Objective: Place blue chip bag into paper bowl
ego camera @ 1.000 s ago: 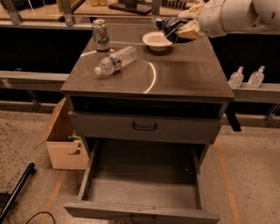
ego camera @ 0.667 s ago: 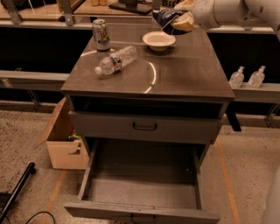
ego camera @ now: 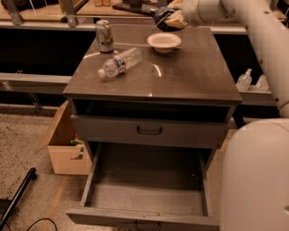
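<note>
Up at the far edge of the cabinet top (ego camera: 194,76), your gripper (ego camera: 169,20) is in the air with its fingers clamped on the blue chip bag (ego camera: 159,13). The dark bag sticks out to the left of the fingers and touches nothing on the surface. The arm (ego camera: 253,27) reaches in from the right side.

The paper bowl (ego camera: 164,41) sits on the top just below the bag in your view. It is upright, with nothing in it that you can see. You cannot tell from this angle whether the bag hangs straight over the bowl or a little behind it.

To the left of the bowl, a soda can (ego camera: 104,36) stands upright near the back left corner. A clear plastic bottle (ego camera: 119,62) lies on its side in front of the can, cap pointing toward the front left.

Below the top, the upper drawer (ego camera: 149,131) is closed and the bottom drawer (ego camera: 146,194) is pulled out. A cardboard box (ego camera: 67,149) sits on the floor left of the cabinet. The robot's white arm (ego camera: 255,180) fills your lower right corner.
</note>
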You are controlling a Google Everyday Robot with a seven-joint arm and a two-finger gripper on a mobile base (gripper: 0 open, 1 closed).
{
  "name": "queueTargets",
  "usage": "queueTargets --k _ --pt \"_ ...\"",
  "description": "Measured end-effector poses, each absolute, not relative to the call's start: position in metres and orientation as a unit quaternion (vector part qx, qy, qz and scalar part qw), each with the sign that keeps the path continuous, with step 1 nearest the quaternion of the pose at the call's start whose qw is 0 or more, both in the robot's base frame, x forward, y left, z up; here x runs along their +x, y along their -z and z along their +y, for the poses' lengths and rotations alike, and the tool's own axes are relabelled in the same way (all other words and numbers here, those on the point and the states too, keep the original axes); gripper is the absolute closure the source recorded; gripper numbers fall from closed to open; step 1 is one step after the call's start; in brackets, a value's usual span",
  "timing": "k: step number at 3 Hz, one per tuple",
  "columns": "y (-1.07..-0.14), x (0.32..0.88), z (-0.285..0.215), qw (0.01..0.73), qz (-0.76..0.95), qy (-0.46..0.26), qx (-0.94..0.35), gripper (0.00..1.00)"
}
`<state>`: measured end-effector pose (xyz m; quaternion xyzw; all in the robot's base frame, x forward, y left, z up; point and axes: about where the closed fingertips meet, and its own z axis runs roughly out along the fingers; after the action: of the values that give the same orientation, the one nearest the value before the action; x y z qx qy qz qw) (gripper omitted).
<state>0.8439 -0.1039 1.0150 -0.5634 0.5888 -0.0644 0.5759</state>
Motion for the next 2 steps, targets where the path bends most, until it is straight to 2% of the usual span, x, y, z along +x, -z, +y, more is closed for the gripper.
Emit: queueTargets --k 2 --pt "-0.986 0.884 -0.085 0.558 0.603 0.074 -0.565 1.00"
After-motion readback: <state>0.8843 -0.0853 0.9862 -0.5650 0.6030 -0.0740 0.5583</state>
